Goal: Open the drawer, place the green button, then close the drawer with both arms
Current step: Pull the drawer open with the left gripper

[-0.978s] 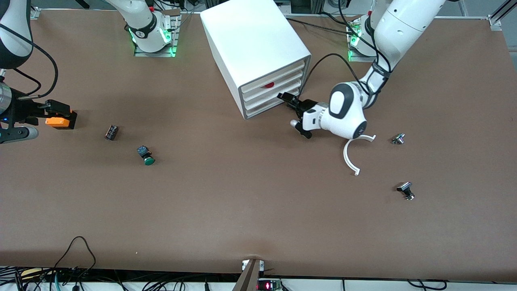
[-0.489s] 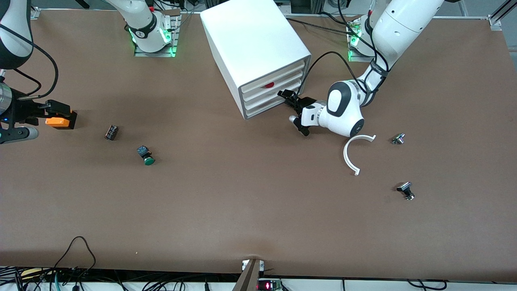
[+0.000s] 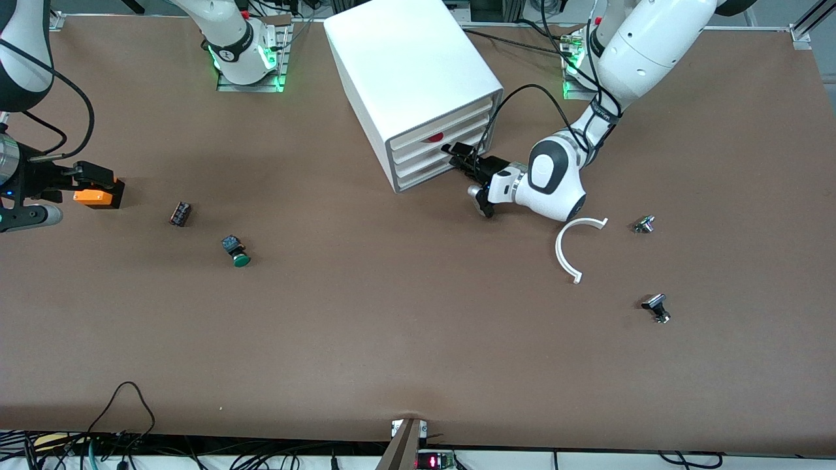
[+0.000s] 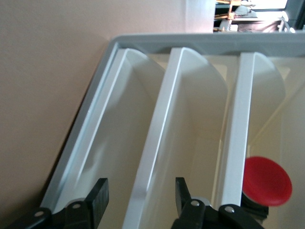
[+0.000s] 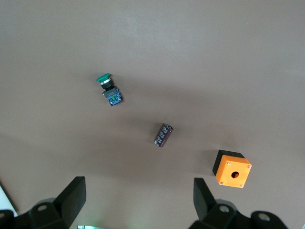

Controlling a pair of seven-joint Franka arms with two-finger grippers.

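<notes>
Now, line by line:

Cabinet: a white four-drawer cabinet stands near the bench edge where the arm bases are, about midway along it, its drawer fronts angled toward the left arm's end.

Drawer: the drawer, third from the top, sits pushed in — flush with the others; the one above it carries a red dot.

Left gripper: the left gripper is right at the drawer fronts. In the left wrist view its fingers stand apart on either side of a drawer's front lip, pinching nothing that shows.

Right gripper: the right gripper waits in the air over the right arm's end of the bench, above the orange box; its fingers are spread wide and empty.

Button: the button with the green cap lies on its side on the bare bench, toward the right arm's end, untouched.

Other parts: a small dark part lies between the button and the orange box — a white curved strip and two small metal pieces lie toward the left arm's end.
</notes>
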